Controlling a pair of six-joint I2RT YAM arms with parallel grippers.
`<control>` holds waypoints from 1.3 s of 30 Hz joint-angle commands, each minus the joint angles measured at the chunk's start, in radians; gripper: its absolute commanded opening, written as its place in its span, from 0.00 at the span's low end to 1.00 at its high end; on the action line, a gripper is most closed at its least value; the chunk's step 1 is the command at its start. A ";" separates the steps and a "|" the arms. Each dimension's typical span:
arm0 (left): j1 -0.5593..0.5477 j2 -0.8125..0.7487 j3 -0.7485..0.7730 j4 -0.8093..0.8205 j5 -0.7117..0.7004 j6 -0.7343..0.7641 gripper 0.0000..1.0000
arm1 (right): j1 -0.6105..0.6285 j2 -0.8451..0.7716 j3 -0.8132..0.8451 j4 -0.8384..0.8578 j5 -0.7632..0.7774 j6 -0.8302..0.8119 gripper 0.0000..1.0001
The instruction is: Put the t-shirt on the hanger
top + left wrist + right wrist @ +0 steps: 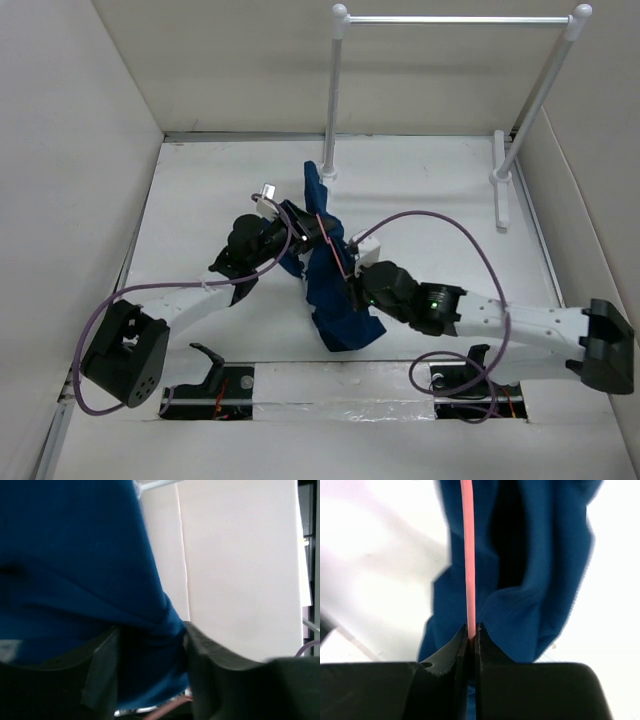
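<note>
The navy t-shirt (335, 290) hangs crumpled between both arms above the table's middle. The thin pink hanger (333, 243) runs slantwise across its upper part. My left gripper (298, 232) is partly open around a fold of the t-shirt (90, 570) at its upper left; blue cloth fills the space between its fingers (102, 665). My right gripper (352, 285) is shut on the hanger wire (469, 555), which runs straight up from the closed jaws, with the t-shirt (540, 580) hanging behind it. The hanger's hook is hidden.
A tall white rack (455, 19) with a horizontal bar stands at the back right on its feet (500, 190). Purple cables (470, 245) loop over both arms. White walls (70, 180) close in the left, right and back sides.
</note>
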 commanded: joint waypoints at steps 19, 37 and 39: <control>0.017 -0.325 0.127 -0.328 -0.500 0.492 0.18 | -0.295 -0.399 0.064 -0.210 -0.515 -0.141 0.00; -0.009 -0.177 0.062 0.075 -0.083 0.782 0.47 | -0.466 -0.391 0.160 -0.236 -0.805 -0.155 0.00; -0.009 -0.140 0.087 0.078 -0.058 0.785 0.48 | -0.466 -0.391 0.163 -0.230 -0.813 -0.152 0.00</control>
